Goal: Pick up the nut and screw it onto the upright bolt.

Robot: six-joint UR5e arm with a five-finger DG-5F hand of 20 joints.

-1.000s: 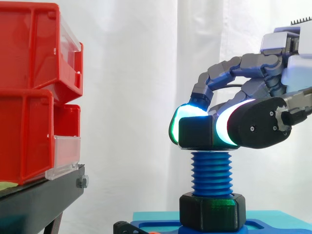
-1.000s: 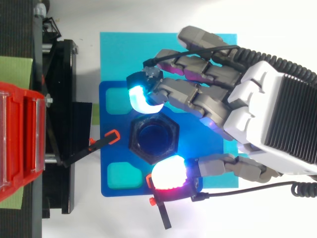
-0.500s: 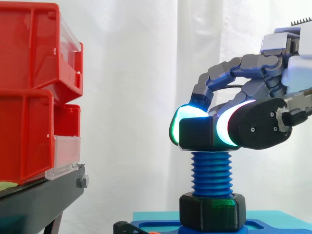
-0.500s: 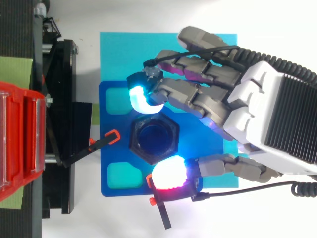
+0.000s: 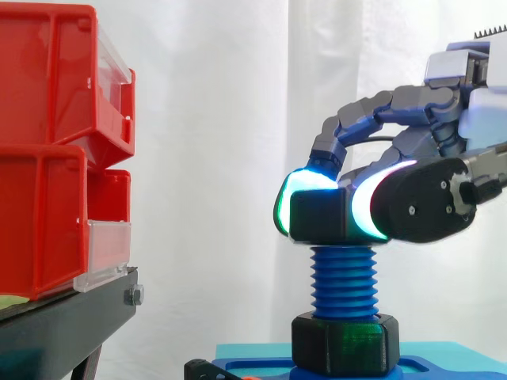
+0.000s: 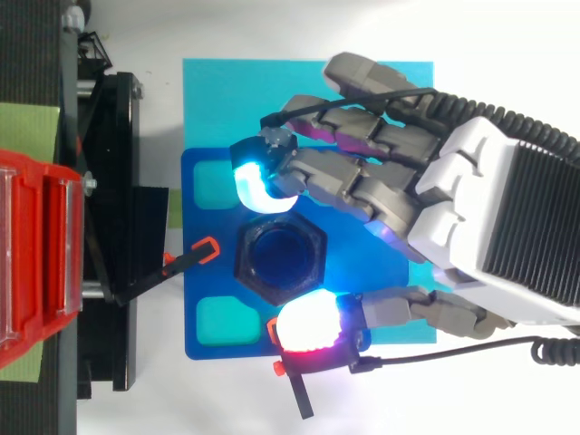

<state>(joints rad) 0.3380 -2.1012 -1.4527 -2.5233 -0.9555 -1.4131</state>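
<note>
The hand [image 5: 420, 207] is clamping the black nut [image 5: 318, 218], holding it right atop the upright blue bolt [image 5: 344, 283].

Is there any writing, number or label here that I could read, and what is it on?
None: no readable text, number or sign shows.
The red bins, their clear front panels, the nut, the blue bolt and the hand all look blank.

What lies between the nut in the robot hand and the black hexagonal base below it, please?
In the side view, only the bolt's blue threaded shaft, bare from the nut down to the black hexagonal base.
</note>
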